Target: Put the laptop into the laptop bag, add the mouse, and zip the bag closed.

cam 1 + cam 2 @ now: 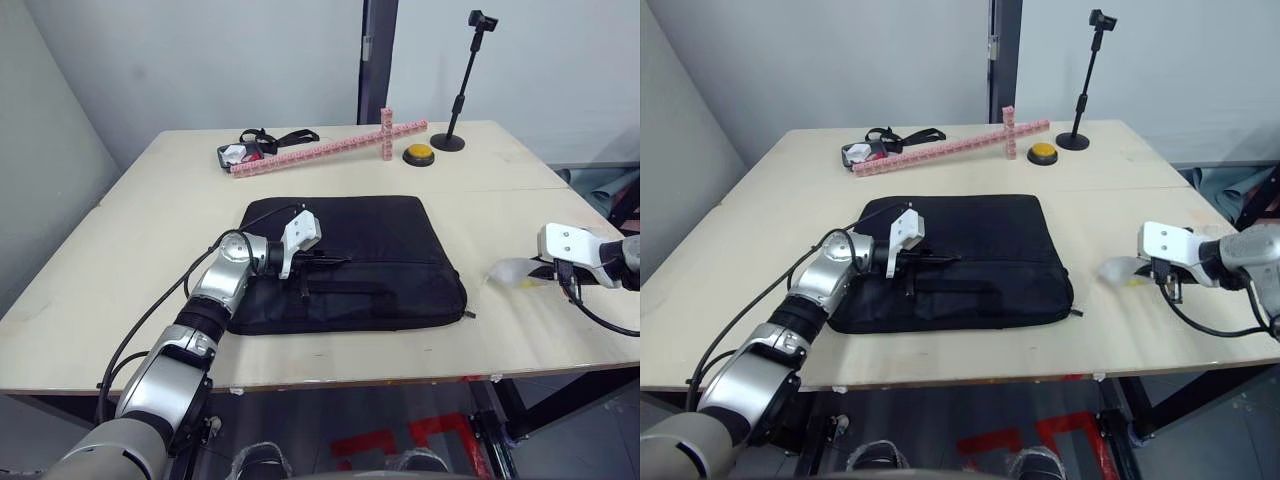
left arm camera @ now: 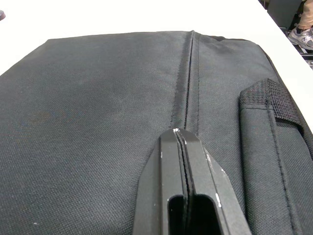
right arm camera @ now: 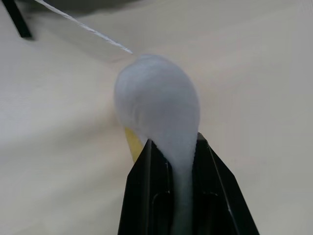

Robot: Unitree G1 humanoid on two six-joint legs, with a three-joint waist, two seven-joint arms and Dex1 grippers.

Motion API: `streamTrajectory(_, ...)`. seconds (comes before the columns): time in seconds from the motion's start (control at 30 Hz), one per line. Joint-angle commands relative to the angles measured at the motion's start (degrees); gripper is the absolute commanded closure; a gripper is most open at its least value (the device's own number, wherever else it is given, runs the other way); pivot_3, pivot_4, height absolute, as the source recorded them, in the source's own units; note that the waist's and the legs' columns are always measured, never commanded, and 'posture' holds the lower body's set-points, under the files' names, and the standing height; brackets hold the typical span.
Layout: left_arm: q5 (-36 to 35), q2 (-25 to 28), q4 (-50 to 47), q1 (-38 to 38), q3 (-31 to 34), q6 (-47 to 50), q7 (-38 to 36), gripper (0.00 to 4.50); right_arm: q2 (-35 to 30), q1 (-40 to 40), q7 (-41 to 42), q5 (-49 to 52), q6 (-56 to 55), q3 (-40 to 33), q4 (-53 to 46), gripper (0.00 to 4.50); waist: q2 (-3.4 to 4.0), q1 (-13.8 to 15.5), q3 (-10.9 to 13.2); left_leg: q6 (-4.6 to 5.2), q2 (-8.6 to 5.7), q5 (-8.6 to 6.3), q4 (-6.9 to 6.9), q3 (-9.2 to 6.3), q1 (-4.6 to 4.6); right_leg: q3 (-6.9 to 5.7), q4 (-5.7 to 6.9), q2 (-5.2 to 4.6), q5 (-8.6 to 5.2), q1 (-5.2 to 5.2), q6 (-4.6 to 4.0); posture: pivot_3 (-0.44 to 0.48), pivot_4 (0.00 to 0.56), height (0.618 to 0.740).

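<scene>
Pale tabletop [image 1: 120, 290], grey wall behind | your left gripper [image 1: 330, 262] rests clenched and empty on the laptop bag [image 1: 390, 240] | your right gripper [image 3: 171, 152] grasps the zip's soft white string pull, well apart from it | zipping step; next, pull the zip along the bag's edge.

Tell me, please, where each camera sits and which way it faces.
Left eye view: on the head, looking forward and down at the large flat black fabric laptop bag on the pale wooden table; both arms show.
Right eye view: beside it, same scene, both arms.
Left wrist view: looks along the shut left gripper across the bag.
Right wrist view: looks along the right gripper, shut on a white fluffy soft object.
Shared: eye views and left wrist view show the bag.
</scene>
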Motion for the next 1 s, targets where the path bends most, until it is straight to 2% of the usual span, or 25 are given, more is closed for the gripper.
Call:
streamTrajectory(0.03, 5.58, 1.47, 4.92, 3.51, -3.75, 2.39, 0.27, 4.50, 0.72, -3.24, -2.77, -1.66, -1.96, -0.27, 2.43, 4.49, 0.00, -0.05, 0.00, 0.00, 0.00, 0.00, 0.00, 0.00, 0.00, 0.00, 0.00, 0.00, 0.00, 0.00, 0.00, 0.000, 0.150, 0.740)
streamTrajectory(0.7, 5.71, 1.95, 4.47, 3.61, -4.25, 2.79, -0.80, 4.50, 10.23, -10.29, -12.05, -2.81, -2.63, -0.46, 10.76, 4.49, 0.03, -0.43, -0.01, 0.03, 0.00, 0.00, -0.02, 0.05, 0.01, 0.03, -0.02, 0.00, 0.02, -0.01, -0.04, 0.000, 0.150, 0.740)
streamTrajectory(1.0, 5.86, 1.81, 4.30, 3.81, -4.50, 2.96, -0.99, 4.50, 12.47, -13.57, -16.27, -4.73, -3.35, 0.31, 15.39, 4.49, 0.04, -0.52, -0.01, 0.02, 0.00, -0.01, -0.07, 0.07, 0.01, 0.02, -0.06, -0.01, 0.02, -0.01, -0.04, 0.000, 0.150, 0.740)
